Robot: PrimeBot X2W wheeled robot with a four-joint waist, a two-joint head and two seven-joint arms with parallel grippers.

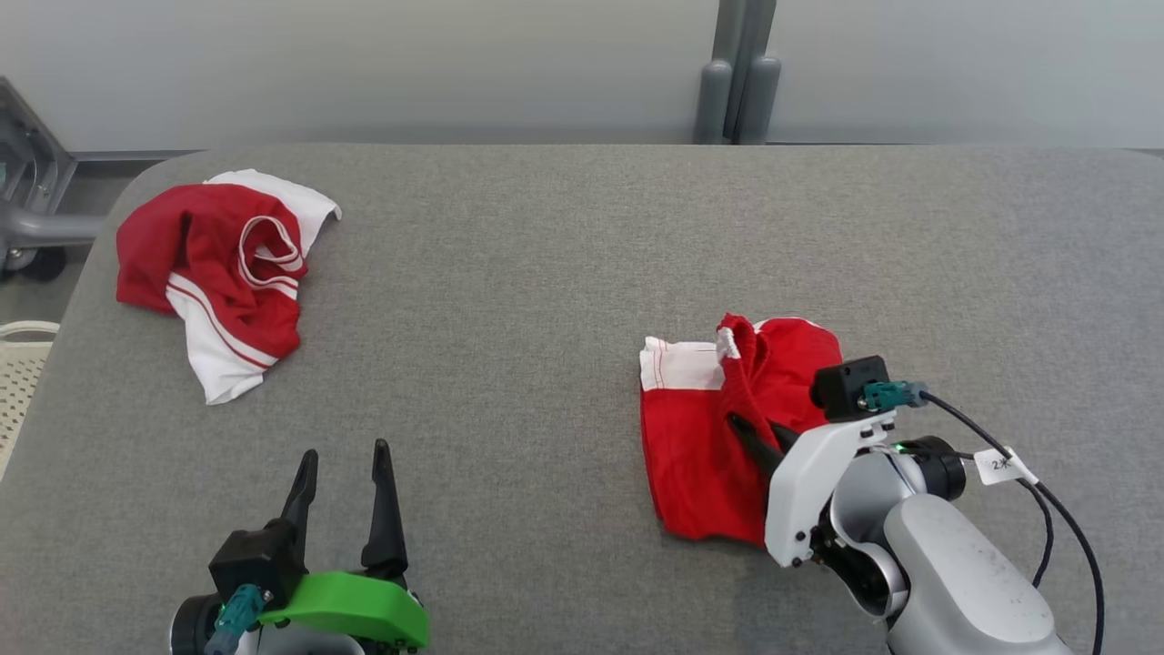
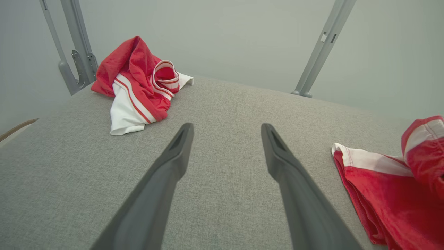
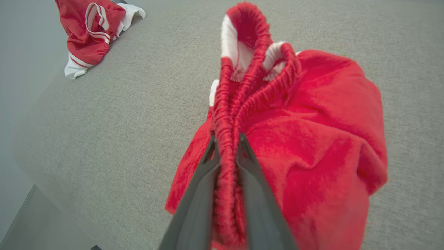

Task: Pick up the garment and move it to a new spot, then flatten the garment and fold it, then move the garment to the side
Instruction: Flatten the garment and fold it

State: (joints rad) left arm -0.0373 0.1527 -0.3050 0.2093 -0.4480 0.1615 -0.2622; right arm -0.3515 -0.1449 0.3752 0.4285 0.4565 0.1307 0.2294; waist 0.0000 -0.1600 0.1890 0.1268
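The right wrist view gives us what the head view can't: our right gripper (image 3: 227, 144) is pinched tight on the waistband of the red shorts (image 3: 312, 139), lying lower right on the table (image 1: 546, 273), its tips half buried in cloth. Our left gripper (image 1: 346, 448) gapes wide and empty, lower left.

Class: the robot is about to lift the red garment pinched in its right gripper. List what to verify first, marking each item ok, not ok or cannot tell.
1. The right gripper is shut on the red garment at its waistband: ok.
2. The grip catches every layer: cannot tell.
3. The left gripper is open, off the cloth: ok.
4. The second garment lies apart: ok.
5. Bare table between them for a new spot: ok.
6. Held cloth flattened: not ok, bunched.
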